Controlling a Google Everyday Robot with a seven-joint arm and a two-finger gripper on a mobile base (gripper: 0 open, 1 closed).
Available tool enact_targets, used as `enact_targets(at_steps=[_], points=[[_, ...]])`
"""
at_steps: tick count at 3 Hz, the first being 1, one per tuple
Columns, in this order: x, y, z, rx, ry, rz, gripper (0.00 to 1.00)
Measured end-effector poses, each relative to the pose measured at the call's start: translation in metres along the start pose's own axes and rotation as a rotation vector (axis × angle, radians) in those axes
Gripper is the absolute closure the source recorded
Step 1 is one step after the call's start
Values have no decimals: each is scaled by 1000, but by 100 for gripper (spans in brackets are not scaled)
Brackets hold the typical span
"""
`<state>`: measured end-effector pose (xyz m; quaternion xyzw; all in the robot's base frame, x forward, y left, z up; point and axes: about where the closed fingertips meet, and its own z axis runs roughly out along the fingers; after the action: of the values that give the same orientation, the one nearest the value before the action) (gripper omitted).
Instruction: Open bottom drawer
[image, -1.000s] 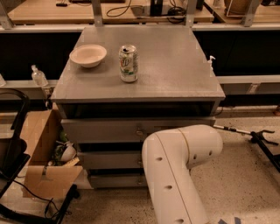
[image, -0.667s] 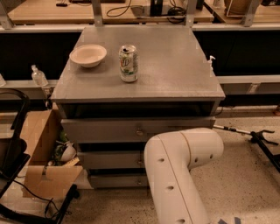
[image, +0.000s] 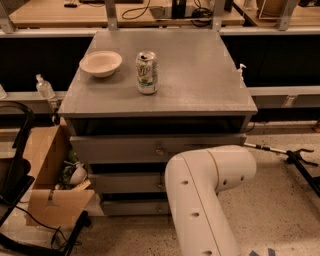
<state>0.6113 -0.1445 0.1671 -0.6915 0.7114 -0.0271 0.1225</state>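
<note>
Little has changed in the last second: the white arm (image: 210, 175) has only crept slightly rightward in front of the drawers. The bottom drawer (image: 131, 207), lowest of three under the bench's front edge, stays flush and shut. The tool is hidden behind the arm, so I cannot tell its state. The pull seems not yet begun.

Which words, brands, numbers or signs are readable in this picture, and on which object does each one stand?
On the can, standing on the cabinet top: a green mark, too blurred to read.
On the bowl, the bottom drawer, the cardboard box and the white arm: no text visible.
The gripper is not in view; it lies somewhere past the white arm, in front of the drawers.
</note>
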Motion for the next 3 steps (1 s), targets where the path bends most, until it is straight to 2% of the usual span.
enact_targets(at_steps=[1, 3], points=[[0, 0, -1, 0, 0, 0, 100], [0, 0, -1, 0, 0, 0, 100]])
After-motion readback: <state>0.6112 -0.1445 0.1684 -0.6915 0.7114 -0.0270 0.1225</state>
